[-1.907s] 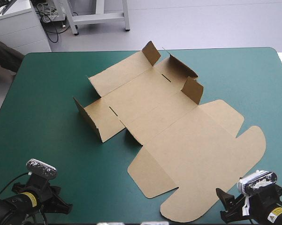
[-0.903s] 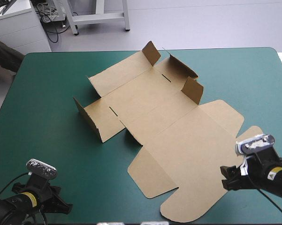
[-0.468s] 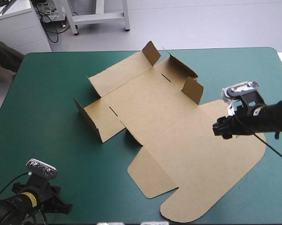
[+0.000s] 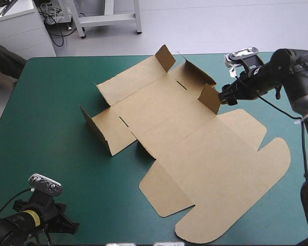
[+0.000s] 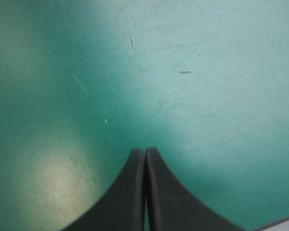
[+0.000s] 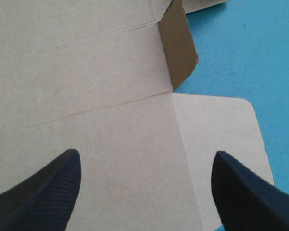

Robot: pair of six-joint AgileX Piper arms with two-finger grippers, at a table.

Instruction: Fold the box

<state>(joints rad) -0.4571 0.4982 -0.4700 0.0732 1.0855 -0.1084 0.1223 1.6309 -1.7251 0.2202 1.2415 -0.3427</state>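
- The right pincer (image 6: 146, 154) has its black fingers (image 6: 48, 192) set wide apart, with nothing between them.
- Under it lies the brown box (image 6: 86, 96), where the lid panel meets a rounded side flap (image 6: 216, 144).
- Ahead of the right pincer, a short raised flap (image 6: 179, 43) stands upright on the fold line, with the teal-green cover (image 6: 240, 48) beyond it.
- From above, the right pincer (image 4: 224, 97) sits just beside that raised flap (image 4: 211, 98) at the box's right side. Whether they touch cannot be told.
- The left pincer (image 5: 144, 150) has its fingers pressed together into one pointed arch, holding nothing.
- It is low over the bare teal-green cover (image 5: 207, 72), which is marked with fine scratches (image 5: 185, 72).
- From above, the left pincer (image 4: 72, 225) is at the near left corner of the table (image 4: 51, 128), well apart from the box.
- A small yellow label (image 4: 33, 219) shows on the left arm; its writing is too small to read.
- The box (image 4: 194, 154) lies mid-table as an opened sheet, with its wide lid panel flat toward the near right.
- Small flaps stand up at its far end (image 4: 165, 57) and its left end (image 4: 92, 128).
- Two narrow slots (image 4: 124, 121) are cut in the base panels.
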